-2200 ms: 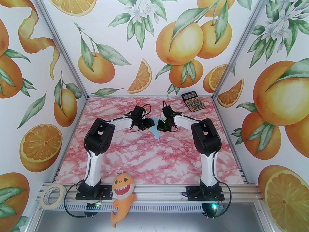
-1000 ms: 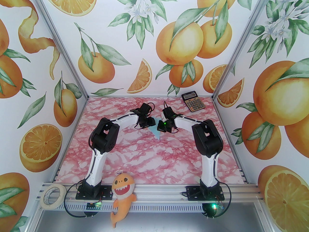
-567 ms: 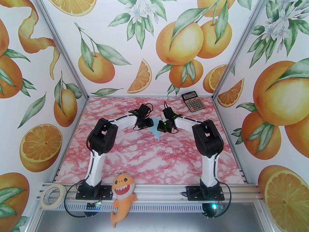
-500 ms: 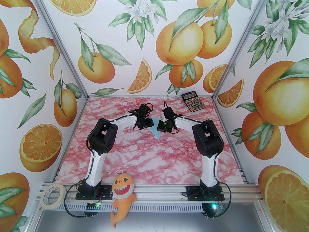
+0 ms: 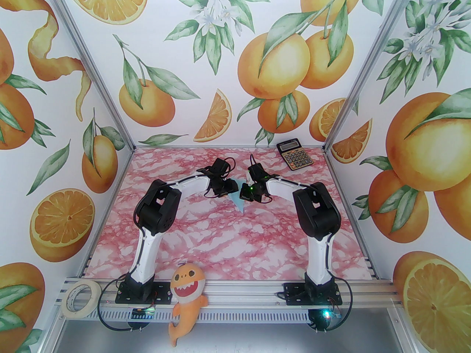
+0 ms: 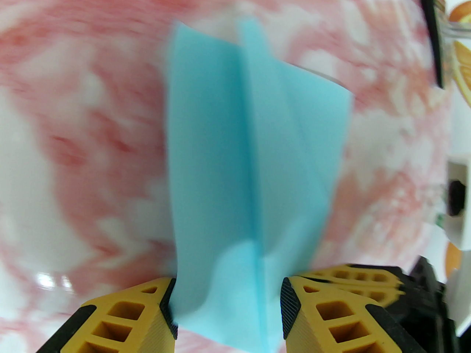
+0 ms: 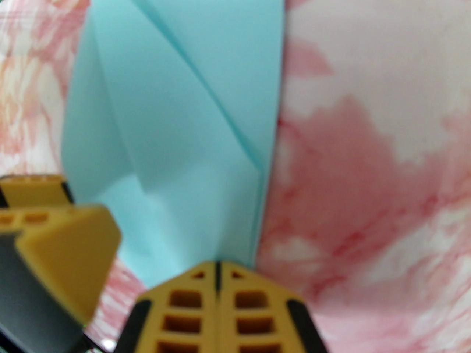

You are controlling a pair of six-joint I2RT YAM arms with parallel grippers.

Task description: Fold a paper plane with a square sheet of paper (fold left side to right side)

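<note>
- Your left hand [image 6: 226, 296] is nudging in toward the calculator [image 5: 295, 155] side. Compared with half a second ago it is narrowing the gap to your right hand [image 7: 218, 267], and the left elbow is shifting a little with it.
- The paper plane [image 5: 239, 202] is not moving through this. It is lying on the table [image 5: 220, 241], well apart from the calculator, on its left-arm side and nearer the arm bases.
- Your left hand is standing about half spread and straddling the paper's end. The raised centre crease is running up between the fingers, and one pad is touching the paper's edge. No squeeze is showing.
- Your right hand's fingers are pressing together, with the tips sitting at the paper's long straight edge. You cannot tell whether they are catching a layer or only bearing down on it.
- The paper is already showing a centre crease and angled flaps. So the left hand is probably lining up to carry its side over toward the calculator, while the right hand is anchoring.
- If that anchor is slipping, the thin paper is likely to slide rather than fold.
</note>
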